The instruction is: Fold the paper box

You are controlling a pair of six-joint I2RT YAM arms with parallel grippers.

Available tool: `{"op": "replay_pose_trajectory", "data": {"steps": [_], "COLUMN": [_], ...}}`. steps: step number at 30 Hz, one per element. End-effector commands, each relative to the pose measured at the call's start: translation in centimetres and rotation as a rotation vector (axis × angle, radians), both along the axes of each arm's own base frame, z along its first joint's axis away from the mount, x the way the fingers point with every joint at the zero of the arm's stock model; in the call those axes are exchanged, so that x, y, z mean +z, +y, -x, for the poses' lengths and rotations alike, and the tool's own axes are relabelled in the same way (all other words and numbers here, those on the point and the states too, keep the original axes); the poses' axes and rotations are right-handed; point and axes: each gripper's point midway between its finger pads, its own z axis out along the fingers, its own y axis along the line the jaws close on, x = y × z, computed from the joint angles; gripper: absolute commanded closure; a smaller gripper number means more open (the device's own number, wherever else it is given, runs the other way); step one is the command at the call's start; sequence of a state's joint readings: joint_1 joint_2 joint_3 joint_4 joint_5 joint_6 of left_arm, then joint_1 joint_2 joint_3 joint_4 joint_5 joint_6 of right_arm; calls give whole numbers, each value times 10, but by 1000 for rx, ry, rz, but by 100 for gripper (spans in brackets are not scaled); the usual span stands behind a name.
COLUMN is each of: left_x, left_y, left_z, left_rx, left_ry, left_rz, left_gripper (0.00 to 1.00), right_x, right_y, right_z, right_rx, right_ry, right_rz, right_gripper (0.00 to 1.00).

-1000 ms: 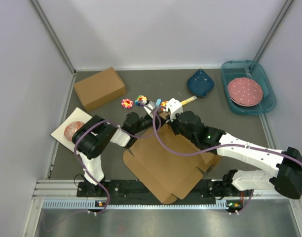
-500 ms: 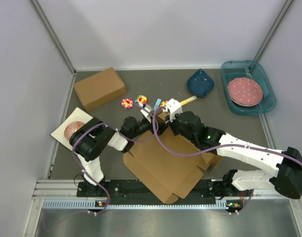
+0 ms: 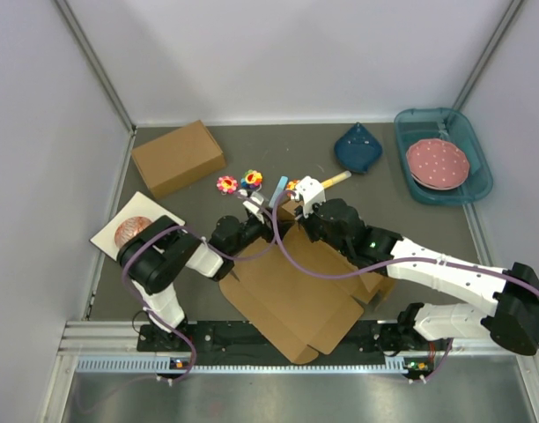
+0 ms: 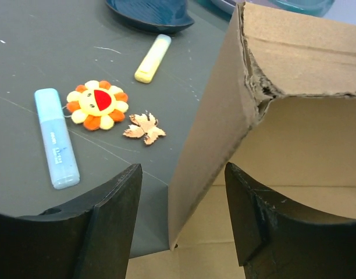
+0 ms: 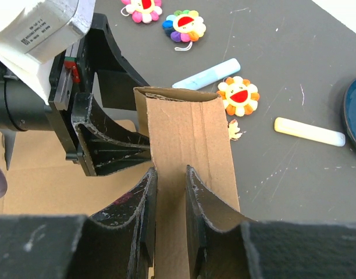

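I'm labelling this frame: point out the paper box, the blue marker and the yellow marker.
paper box (image 4: 216,116): left wrist view, raised flap's outer face.
blue marker (image 4: 57,139): left wrist view, mid-barrel.
yellow marker (image 4: 153,58): left wrist view, mid-barrel.

- A closed brown cardboard box sits near the tabletop's far-left corner.
- A teal tray in the far-right corner holds a pink dotted plate, with a dark blue dish beside it.
- Pink, rainbow and orange flower toys lie mid-tabletop with a pale blue marker and a yellow marker.
- A white card lies at the left edge.
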State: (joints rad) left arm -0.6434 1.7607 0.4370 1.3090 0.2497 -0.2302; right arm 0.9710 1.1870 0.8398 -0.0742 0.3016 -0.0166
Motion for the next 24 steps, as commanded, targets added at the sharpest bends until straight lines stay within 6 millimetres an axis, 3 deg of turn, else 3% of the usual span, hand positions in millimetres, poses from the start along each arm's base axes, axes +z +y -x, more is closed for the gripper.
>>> {"op": "replay_pose_trajectory", "data": {"steps": [1,3,6,7,11,24], "left_x": [105,101,96,96,85,80], "left_y": [3,-3,-12,-9,-9,3], "left_z": [-11,-12,-13,-18,-21,-20], "left_rx": [110,134,153,199,243,385], "left_ry": [-337,-352,-373,-370,-364,-349], "left_rz": [234,207,176,175,143,92], "left_gripper": [37,38,55,69,100,100], "right_x": [-50,-50,-49,-49,-50,-53], "right_y": [-3,-1,0,0,0,5], "right_z": [28,28,28,28,30,30], "right_rx": [63,68,70,69,73,64], "right_ry": [163,166,166,167,174,197], "right_rz": [94,91,88,86,86,81], "right_gripper": [90,90,90,90,90,88]}}
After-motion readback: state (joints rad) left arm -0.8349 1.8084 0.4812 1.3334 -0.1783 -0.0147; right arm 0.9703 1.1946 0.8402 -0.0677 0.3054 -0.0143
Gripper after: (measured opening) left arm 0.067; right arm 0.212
